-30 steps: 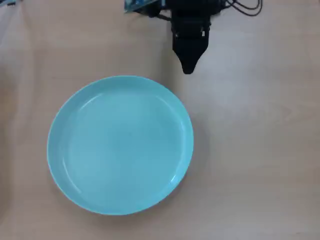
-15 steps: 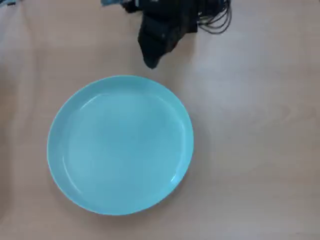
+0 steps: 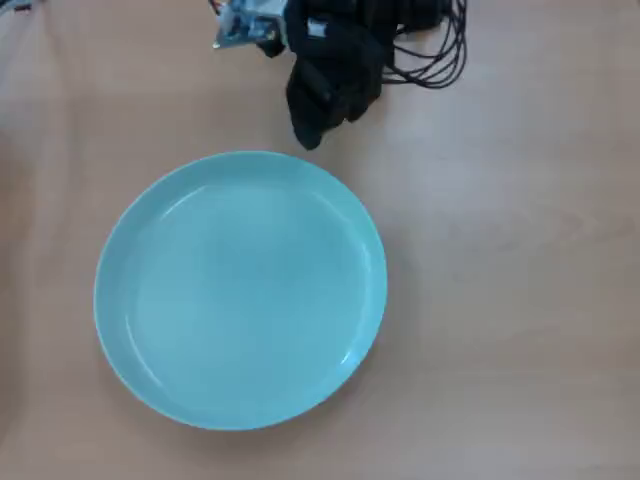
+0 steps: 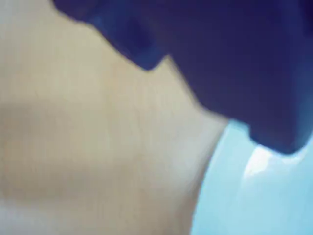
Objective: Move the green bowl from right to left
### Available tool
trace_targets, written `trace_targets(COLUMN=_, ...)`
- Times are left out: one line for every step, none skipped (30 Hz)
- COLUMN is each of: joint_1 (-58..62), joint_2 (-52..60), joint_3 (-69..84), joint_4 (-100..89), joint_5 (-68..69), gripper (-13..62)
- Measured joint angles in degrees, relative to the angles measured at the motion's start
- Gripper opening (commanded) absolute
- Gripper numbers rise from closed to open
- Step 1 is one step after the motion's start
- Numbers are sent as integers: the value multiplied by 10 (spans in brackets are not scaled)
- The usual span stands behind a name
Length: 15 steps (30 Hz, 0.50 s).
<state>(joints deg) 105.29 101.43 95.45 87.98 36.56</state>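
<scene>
On the wooden surface (image 3: 520, 300), as the overhead view shows it, the green bowl (image 3: 240, 290) lies flat and upright, left of centre, with bare wood all round it. Nothing rests in it and nothing grips it. Judgement on progress: the transfer does not appear to have begun. The bowl is not held, and no contact with it can be confirmed, so approach, grasp, carry and release all seem to remain.

The pincer (image 3: 308, 138) hangs above the bowl's upper edge in the overhead view, slightly right of the bowl's centre line, its dark tip pointing down toward the rim. The tip sits just beside the rim; whether it touches cannot be settled from above. A bundle of black cables (image 3: 435, 45) trails off to the right of the arm.

The wrist view is blurred. It shows the pincer (image 4: 274, 139) as a dark mass across the top and right, with the bowl (image 4: 254, 205) rim curving beneath it at lower right.

Pincer state: two dark tips are distinguishable in the wrist view, but I cannot tell whether it is released or clenched.
</scene>
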Motion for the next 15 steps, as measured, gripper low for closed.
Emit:
trace_targets(joint_1=-7, joint_2=-1, joint_3=0, joint_4=-7, joint_5=0, gripper=251)
trace_targets(joint_1=-15, joint_2=-3, joint_3=0, joint_4=-13, joint_5=0, gripper=251)
trace_targets(joint_1=-21, joint_2=-8, joint_3=0, joint_4=-19, joint_5=0, gripper=251)
trace_targets(joint_1=-29, joint_2=-17, joint_3=0, joint_4=-25, joint_5=0, gripper=251)
trace_targets(joint_1=-35, joint_2=-27, joint_3=0, joint_4=-32, joint_5=0, gripper=250)
trace_targets(joint_1=-43, joint_2=-38, joint_3=0, joint_4=-38, joint_5=-1, gripper=250)
trace_targets(joint_1=-50, joint_2=-47, joint_3=0, joint_4=-46, joint_5=0, gripper=251)
trace_targets(joint_1=-56, joint_2=-54, joint_3=0, joint_4=-52, joint_5=0, gripper=252)
trace_targets(joint_1=-61, joint_2=-62, joint_3=0, joint_4=-57, joint_5=0, gripper=252)
trace_targets(joint_1=-65, joint_2=-70, joint_3=0, joint_4=-62, joint_5=4, gripper=253)
trace_targets(joint_1=-69, joint_2=-77, joint_3=0, joint_4=-65, joint_5=13, gripper=252)
trace_targets(joint_1=-70, joint_2=-83, joint_3=0, joint_4=-69, joint_5=22, gripper=252)
trace_targets(joint_1=-71, joint_2=-90, joint_3=0, joint_4=-74, joint_5=27, gripper=252)
trace_targets(joint_1=-74, joint_2=-96, joint_3=0, joint_4=-77, joint_5=31, gripper=252)
trace_targets(joint_1=-77, joint_2=-103, joint_3=0, joint_4=-82, joint_5=34, gripper=252)
